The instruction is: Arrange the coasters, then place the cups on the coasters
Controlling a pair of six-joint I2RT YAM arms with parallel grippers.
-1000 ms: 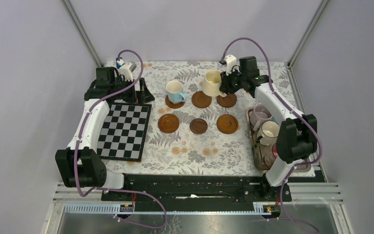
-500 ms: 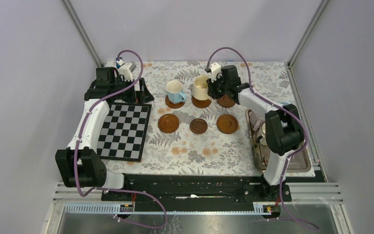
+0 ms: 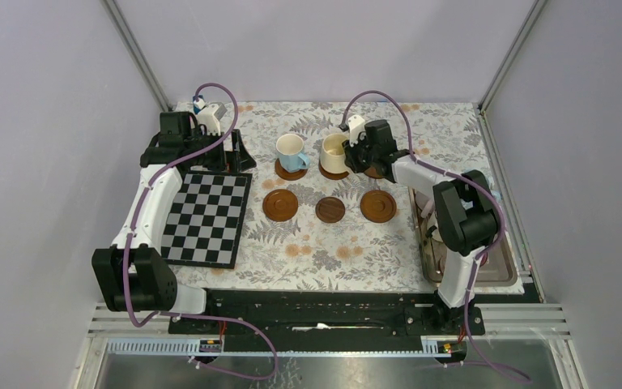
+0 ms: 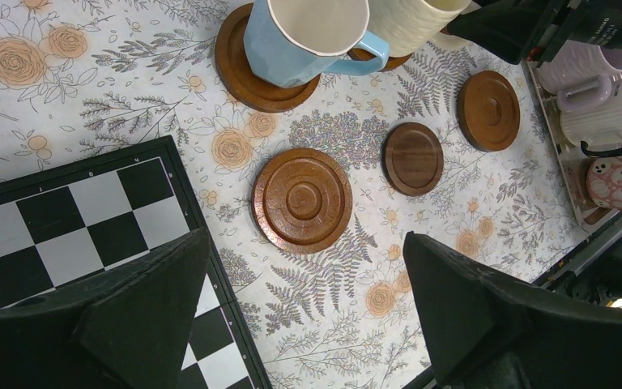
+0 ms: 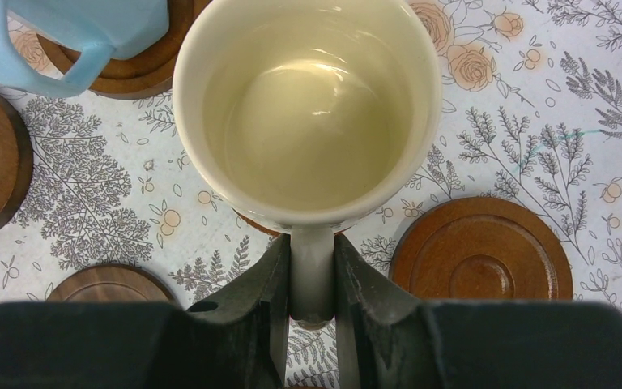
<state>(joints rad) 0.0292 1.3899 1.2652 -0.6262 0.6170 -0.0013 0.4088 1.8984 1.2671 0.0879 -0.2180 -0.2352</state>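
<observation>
Half hiding the middle back coaster (image 3: 332, 173) with the yellow-cream cup (image 5: 308, 113), clamping its handle in right gripper (image 5: 312, 279) jaws, showing that grip only at the wrist, arriving from the right; keeping left gripper (image 4: 301, 239) jaws apart.

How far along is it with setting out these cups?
All six coasters lie in two rows, and the blue cup sits on one. The right hand grips the cream cup by its handle over the far-middle coaster. The remaining cups in the tray need placing.
</observation>
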